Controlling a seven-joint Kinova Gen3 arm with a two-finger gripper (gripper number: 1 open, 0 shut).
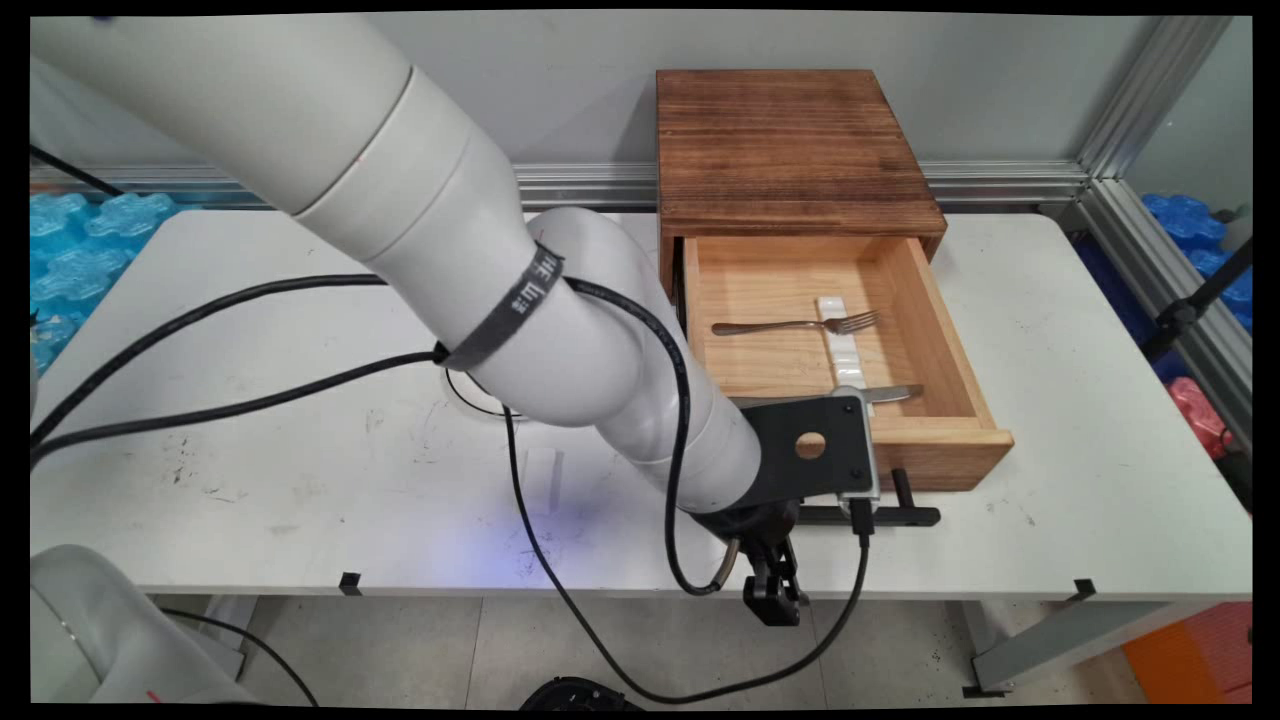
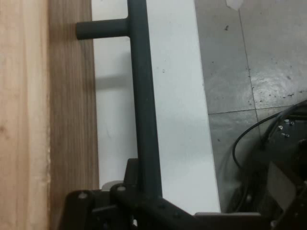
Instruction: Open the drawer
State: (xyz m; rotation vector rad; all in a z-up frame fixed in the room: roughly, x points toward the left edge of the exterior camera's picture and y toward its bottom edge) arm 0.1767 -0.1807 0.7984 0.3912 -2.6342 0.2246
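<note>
Mostly a hidden-stuff situation here. The black two-finger gripper hung low at the white table's near edge, by the left end of the black bar handle on the pulled-out light wooden drawer. Honestly couldn't tell whether it was open or closed, or gripping anything. In the hand view the bar just ran down into the black linkage and got cut off there.

The flat black mounting plate on the wrist covered the drawer's front left corner and most of a silver knife, so only its tip showed. A silver metal fork lay across a white segmented rest inside. The dark-stained wooden box sat back against the wall.

Room-wise, the handle stuck out near the table's front edge, grey floor right past it. The table to the right of the drawer was bare. Black cables draped over the left side.
</note>
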